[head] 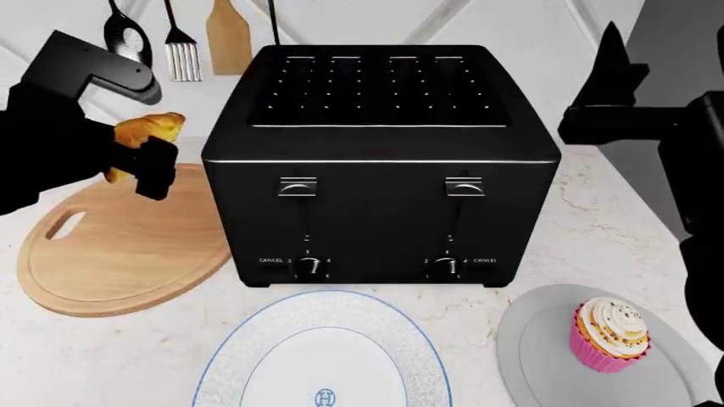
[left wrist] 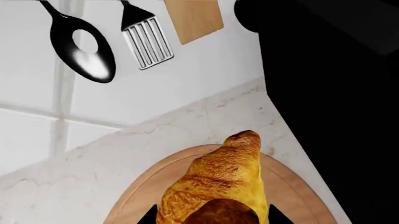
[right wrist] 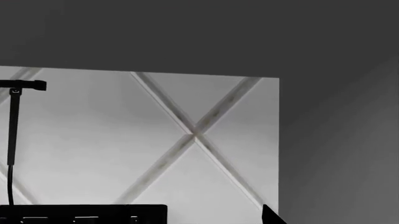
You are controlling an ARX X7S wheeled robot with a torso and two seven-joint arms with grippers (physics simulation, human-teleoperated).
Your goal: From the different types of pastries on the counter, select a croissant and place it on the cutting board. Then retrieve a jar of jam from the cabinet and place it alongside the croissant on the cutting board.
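Gripping croissant (left wrist: 218, 182), left hand (head: 142, 161) overhangs board (head: 125, 254)

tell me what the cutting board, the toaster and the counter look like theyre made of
Cutting board: light wood, matte, with faint grain and a pale tan tone. Toaster: black, probably metal or plastic; smooth satin faces with bright glints along the edges and silvery levers. Counter: white marble-look stone with faint grey-tan veins; real stone or laminate cannot be told.
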